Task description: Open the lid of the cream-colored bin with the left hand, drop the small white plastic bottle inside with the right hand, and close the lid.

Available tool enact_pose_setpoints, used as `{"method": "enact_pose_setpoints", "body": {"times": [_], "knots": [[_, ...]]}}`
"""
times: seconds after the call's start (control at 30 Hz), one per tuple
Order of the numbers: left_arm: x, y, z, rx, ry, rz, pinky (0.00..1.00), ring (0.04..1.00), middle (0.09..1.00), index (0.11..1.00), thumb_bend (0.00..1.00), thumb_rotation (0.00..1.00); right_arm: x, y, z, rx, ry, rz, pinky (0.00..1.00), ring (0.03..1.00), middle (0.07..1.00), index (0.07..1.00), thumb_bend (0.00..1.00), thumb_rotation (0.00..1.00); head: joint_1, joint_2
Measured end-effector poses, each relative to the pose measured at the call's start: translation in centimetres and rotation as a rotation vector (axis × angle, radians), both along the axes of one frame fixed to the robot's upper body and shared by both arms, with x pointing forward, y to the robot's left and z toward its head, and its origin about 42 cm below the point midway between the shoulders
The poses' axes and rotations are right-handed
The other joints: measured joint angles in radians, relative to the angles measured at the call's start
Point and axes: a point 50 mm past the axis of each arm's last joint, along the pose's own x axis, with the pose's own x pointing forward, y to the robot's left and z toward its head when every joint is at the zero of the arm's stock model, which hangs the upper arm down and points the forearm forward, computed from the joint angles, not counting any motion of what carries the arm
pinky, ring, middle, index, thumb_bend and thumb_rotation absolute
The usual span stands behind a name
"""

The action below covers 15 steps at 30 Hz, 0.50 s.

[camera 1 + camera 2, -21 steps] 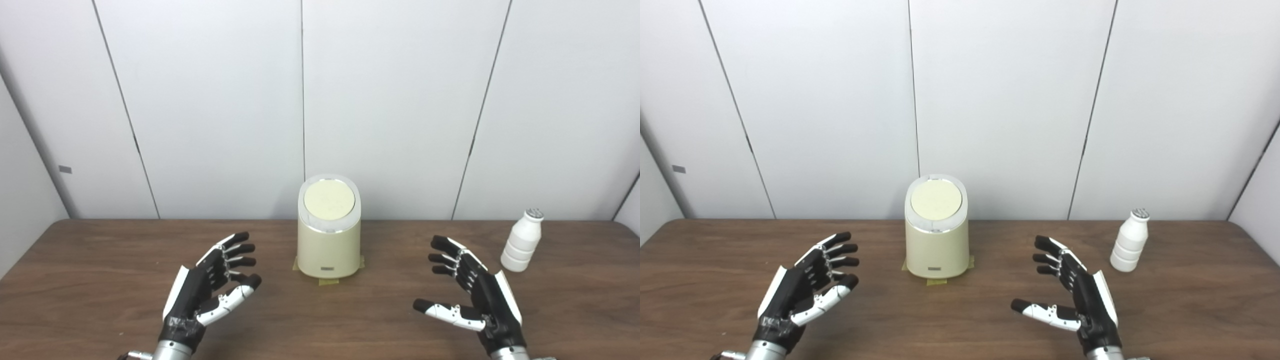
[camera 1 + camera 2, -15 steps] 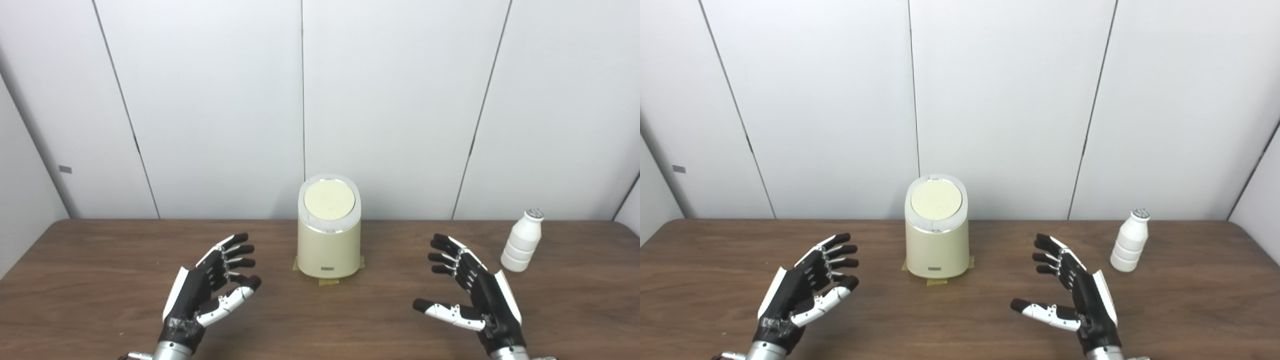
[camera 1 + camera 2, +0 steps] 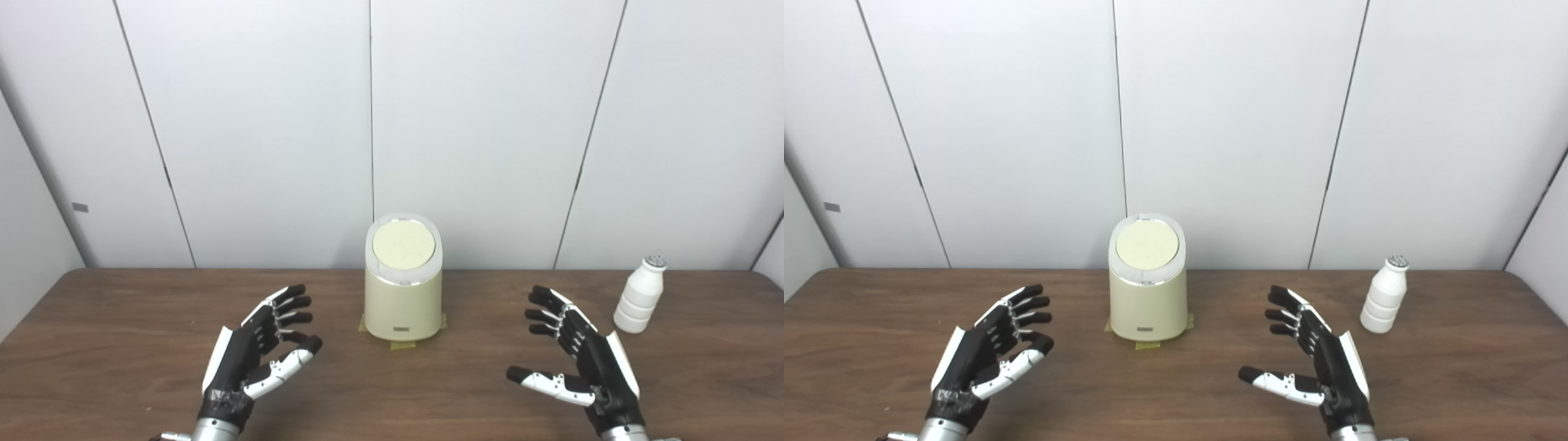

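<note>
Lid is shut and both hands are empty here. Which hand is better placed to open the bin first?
Left. The left hand, open, sits just left of the cream-colored cylindrical plastic bin, whose round lid is shut. The right hand, also open, lies nearer the small white plastic bottle.

The bin (image 3: 402, 300) is cream, its round lid (image 3: 403, 245) a paler cream ringed by a white band with a thin silvery edge, and a small grey label sits low on its front. Tan tape (image 3: 402, 345) shows under its base. The bottle (image 3: 639, 296) is plain white with a silvery grey cap. Both hands, left (image 3: 254, 355) and right (image 3: 582, 358), are black with white backs, white thumbs and black fingertips. The table (image 3: 122, 343) is dark brown woodgrain; the wall (image 3: 257, 122) is plain pale grey-white with dark seams.
</note>
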Motion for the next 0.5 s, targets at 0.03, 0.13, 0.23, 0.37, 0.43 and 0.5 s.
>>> {"method": "enact_pose_setpoints", "body": {"times": [0.03, 0.13, 0.23, 0.37, 0.43, 0.5], "knots": [[0.1, -0.1, 0.1, 0.010, -0.005, 0.007, 0.72, 0.821, 0.848, 0.878, 0.71, 0.37, 0.0, -0.1, 0.0, 0.001, 0.001, 0.001, 0.72, 0.775, 0.833, 0.845, 0.83, 0.19, 0.000, 0.000], [1.1, -0.4, 1.4, 0.018, -0.044, 0.030, 0.78, 0.821, 0.858, 0.888, 0.72, 0.38, 0.0, -0.2, -0.2, 0.002, 0.003, 0.003, 0.72, 0.775, 0.827, 0.846, 0.83, 0.20, 0.003, 0.000], [2.9, -0.8, 3.5, 0.026, -0.102, 0.058, 0.80, 0.825, 0.864, 0.894, 0.73, 0.39, 0.0, -0.2, -0.5, 0.002, 0.011, 0.003, 0.72, 0.774, 0.826, 0.846, 0.83, 0.20, 0.006, 0.000], [5.8, -1.9, 7.4, 0.021, -0.177, 0.088, 0.83, 0.871, 0.877, 0.902, 0.74, 0.34, 0.0, -0.3, -0.5, 0.000, 0.013, 0.004, 0.73, 0.783, 0.822, 0.836, 0.85, 0.20, 0.014, 0.001], [6.9, -2.3, 8.9, 0.019, -0.189, 0.083, 0.86, 0.894, 0.884, 0.903, 0.73, 0.31, 0.0, -0.2, -0.5, -0.001, 0.016, 0.006, 0.72, 0.778, 0.818, 0.832, 0.85, 0.20, 0.015, 0.001], [7.8, -2.8, 9.8, 0.020, -0.188, 0.074, 0.90, 0.913, 0.894, 0.908, 0.73, 0.29, 0.0, -0.3, -0.4, -0.001, 0.019, 0.006, 0.71, 0.775, 0.818, 0.834, 0.84, 0.19, 0.015, 0.003]]}}
